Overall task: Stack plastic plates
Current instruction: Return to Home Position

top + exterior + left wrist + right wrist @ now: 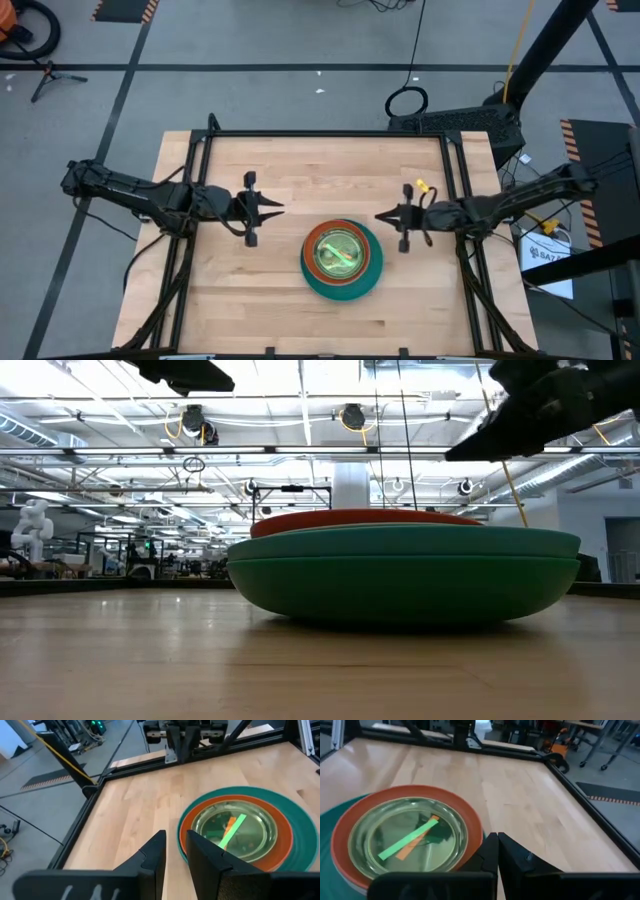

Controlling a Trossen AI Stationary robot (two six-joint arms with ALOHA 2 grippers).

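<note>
plates (pixel 342 262): sitting stacked;
my left gripper (pixel 274 208): hovering left of plates, fingers slightly spread;
my right gripper (pixel 382 215): hovering right of plates, fingers pressed together

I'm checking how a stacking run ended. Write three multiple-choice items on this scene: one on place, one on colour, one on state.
1. Where is the stack of plates?
A on the table, between the two arms
B on the floor
C on a shelf

2. What colour is the lowest plate?
A yellow
B teal green
C white

3. What do the grippers hold?
A one plate each
B nothing
C a cup

Answers:
1 A: the high view shows the stack on the wood between both arms.
2 B: the low view shows its teal green side.
3 B: the left gripper and the right gripper hover empty, apart from the stack.
</note>
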